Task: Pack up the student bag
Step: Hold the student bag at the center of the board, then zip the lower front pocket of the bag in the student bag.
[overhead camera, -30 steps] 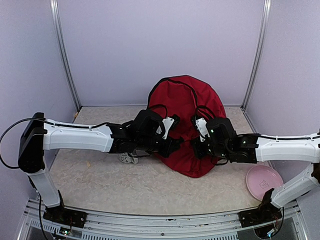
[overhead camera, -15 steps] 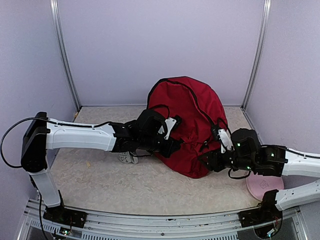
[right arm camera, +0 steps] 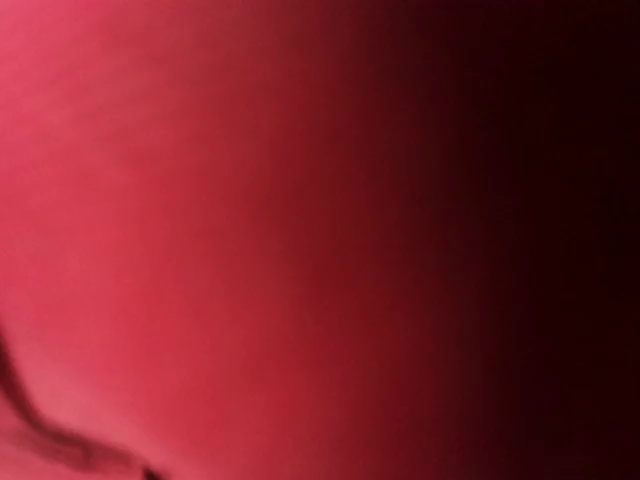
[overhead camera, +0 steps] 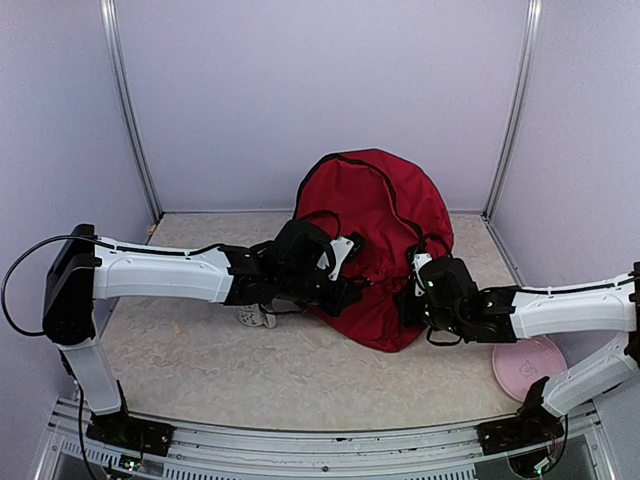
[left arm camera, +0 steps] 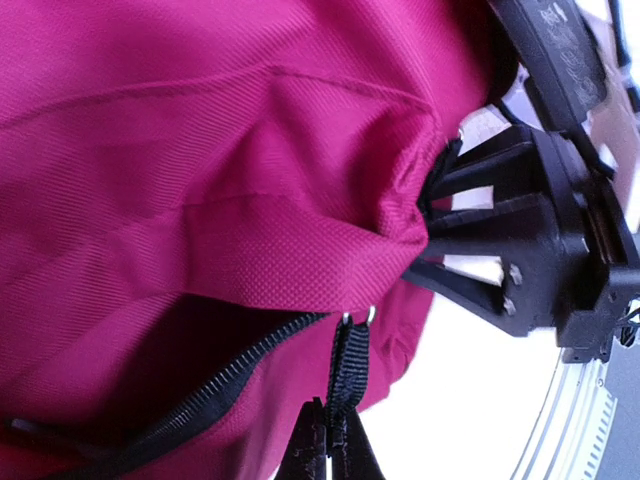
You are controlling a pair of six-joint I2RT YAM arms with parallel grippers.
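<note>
The student bag (overhead camera: pixel 375 215), dark red with black zips, sits toward 12 o'clock on the worktop (overhead camera: pixel 200 370). Its top leans back against the rear wall and its lower end spreads toward 6 o'clock. Black straps and a zip line run down its face.

The left arm reaches in from 9 o'clock and meets the bag's edge at about 8 o'clock. In the left wrist view, the left hand (left arm camera: pixel 333 430) has its two dark fingers together, clamped on the black webbing zip pull (left arm camera: pixel 347 375). The pull hangs from a small metal ring at the end of the zipper (left arm camera: pixel 220 385). The zipper's black teeth run off toward 8 o'clock across the red cloth, with the fabric sagging open above them.

The right arm comes in from 3 o'clock and meets the bag at about 5 o'clock. The left wrist view also shows the right hand (left arm camera: pixel 432 215) at about 3 o'clock of the frame. Its black fingers are partly apart and clamped on a gathered fold of the bag's cloth, which puckers into a point between them. The right wrist view is filled with red fabric shading to black toward 3 o'clock, and none of its fingers can be made out there.

A pink plate (overhead camera: pixel 528 365) lies on the worktop at 4 o'clock from the bag, apart from it and under the right forearm. A small pale grey object (overhead camera: pixel 255 317) lies beneath the left forearm, at 8 o'clock from the bag. I cannot tell what it is.
</note>
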